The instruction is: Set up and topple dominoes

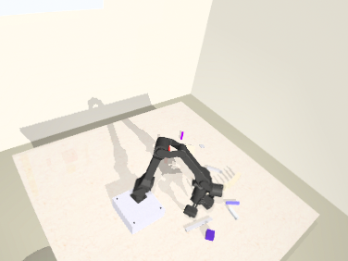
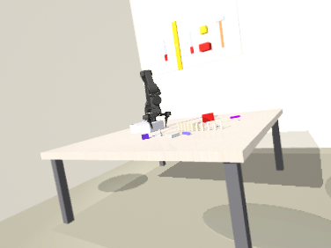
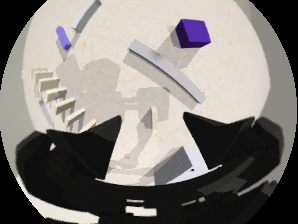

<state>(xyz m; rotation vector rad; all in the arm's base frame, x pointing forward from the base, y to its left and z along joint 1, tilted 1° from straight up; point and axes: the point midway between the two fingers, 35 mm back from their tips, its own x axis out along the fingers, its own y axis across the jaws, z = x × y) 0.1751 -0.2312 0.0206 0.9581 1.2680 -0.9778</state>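
Beyond your wide-open, empty hand (image 1: 198, 207) (image 2: 157, 120) (image 3: 153, 116), the loose domino (image 3: 154, 121) lies between the fingertip lines, its long axis running roughly parallel to them.

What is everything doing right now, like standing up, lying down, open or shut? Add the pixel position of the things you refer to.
Claw (image 1: 198, 204) (image 2: 158, 120) (image 3: 153, 116): open, holding nothing.
Row dominoes (image 3: 65, 105): standing, spaced apart.
Lone domino (image 3: 154, 121): away from the row, between the claw's open fingers in the wrist view but not gripped; standing or lying, I can't tell.
Purple block (image 1: 210, 235) (image 2: 145, 136) (image 3: 193, 33): resting on the table.
Long gray bar (image 1: 198, 224) (image 3: 167, 71): lying down.
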